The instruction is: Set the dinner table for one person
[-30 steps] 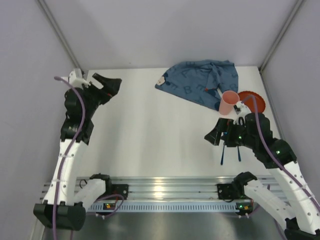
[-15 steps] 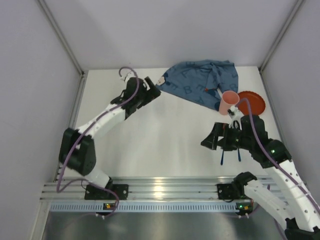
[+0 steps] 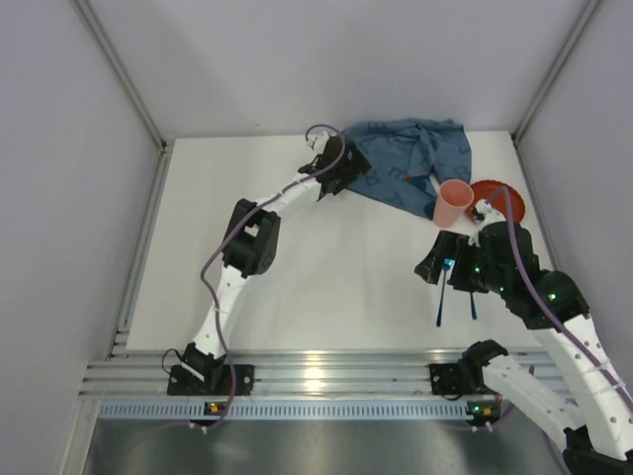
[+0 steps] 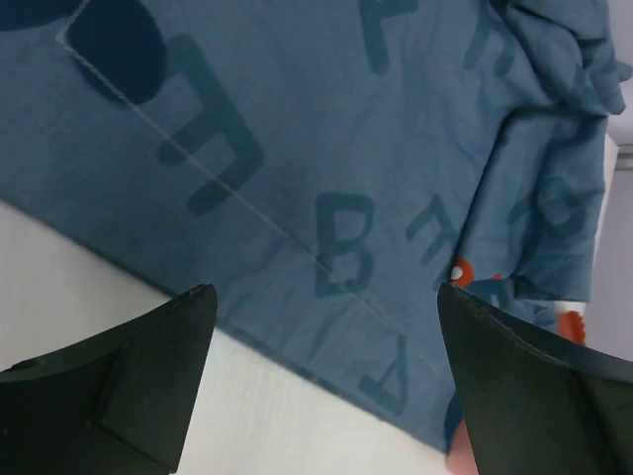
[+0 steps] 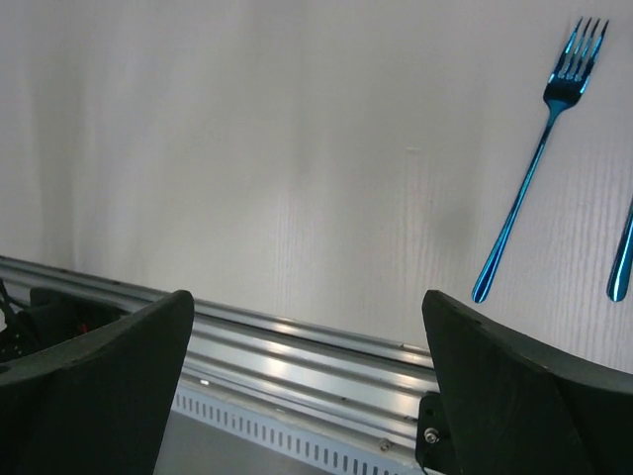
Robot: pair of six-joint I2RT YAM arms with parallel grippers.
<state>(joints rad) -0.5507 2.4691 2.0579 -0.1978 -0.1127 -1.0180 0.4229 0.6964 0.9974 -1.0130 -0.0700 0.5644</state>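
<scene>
The white dinner table has a ribbed silver rail along its near edge. A crumpled blue cloth mat printed with letters lies at the back. My left gripper is open and empty over the mat's left edge; in the left wrist view its jaws stand wide apart above the mat. A pink cup and a red plate stand at the back right. A blue fork lies beside a second blue utensil. My right gripper is open and empty next to them.
Grey walls enclose the table on three sides. In the right wrist view the fork lies to the right of my open gripper, the second utensil at the frame edge, and the rail below.
My left arm has swung from the table's far left across to the blue mat's left edge. My right gripper has shifted only slightly near the utensils.
</scene>
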